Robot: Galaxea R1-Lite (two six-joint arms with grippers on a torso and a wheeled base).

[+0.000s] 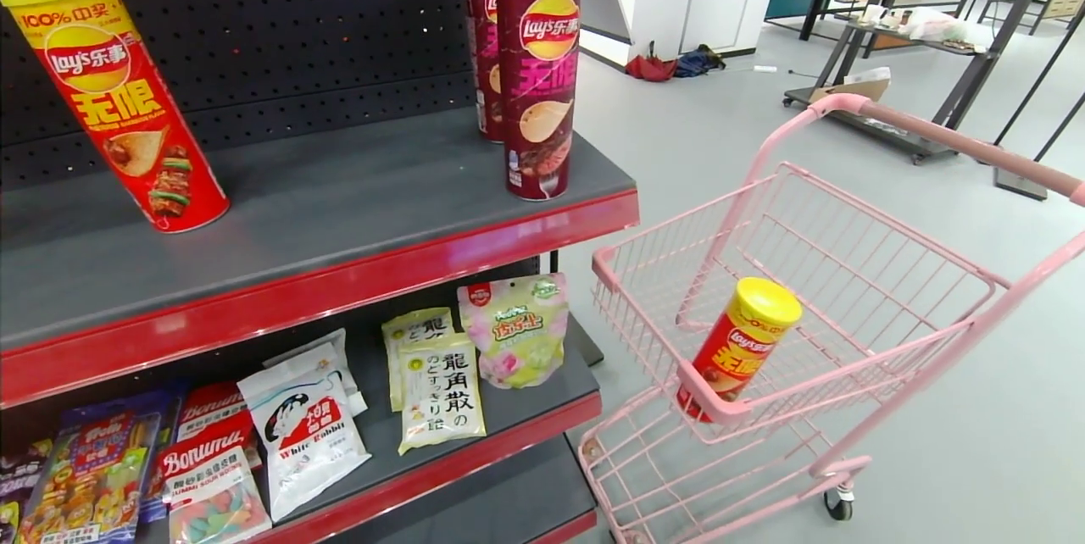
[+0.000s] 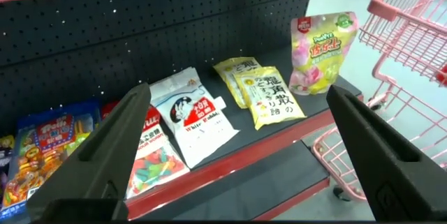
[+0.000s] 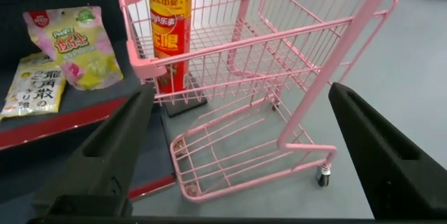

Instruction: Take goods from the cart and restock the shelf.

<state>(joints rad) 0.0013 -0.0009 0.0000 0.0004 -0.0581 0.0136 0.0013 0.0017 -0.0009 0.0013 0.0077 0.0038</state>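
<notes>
- Item to be stocked: one red chip can point(image 1: 739, 345) with a yellow lid stands in the basket of the pink cart point(image 1: 642, 322). It is against the wire corner nearest the shelf and leans slightly in the head view.
- Destination: the top shelf board point(image 1: 356, 188) carries a matching red can point(image 1: 114, 103) at its left end and two maroon cans point(image 1: 538, 74) at its right end. Bare board lies between them.
- The lower shelf point(image 2: 279, 137) holds snack bags point(image 2: 192, 116), which are not part of this pick.
- Left tool point(image 2: 237, 91): fingers apart, nothing between them, facing the lower shelf.
- Right tool point(image 3: 241, 90): fingers apart, nothing between them, facing the cart with the can ahead of it.
- Step in hand, as judged: approach to the pick. The can has not been grasped.
- Next move, as judged: the right tool is better placed. It should come in over the basket rim, close around the can's body below the lid, and lift it clear of the wire before crossing to the shelf.
- Risk: the can is close to the wire corner, which leaves little room for a finger on that side.
</notes>
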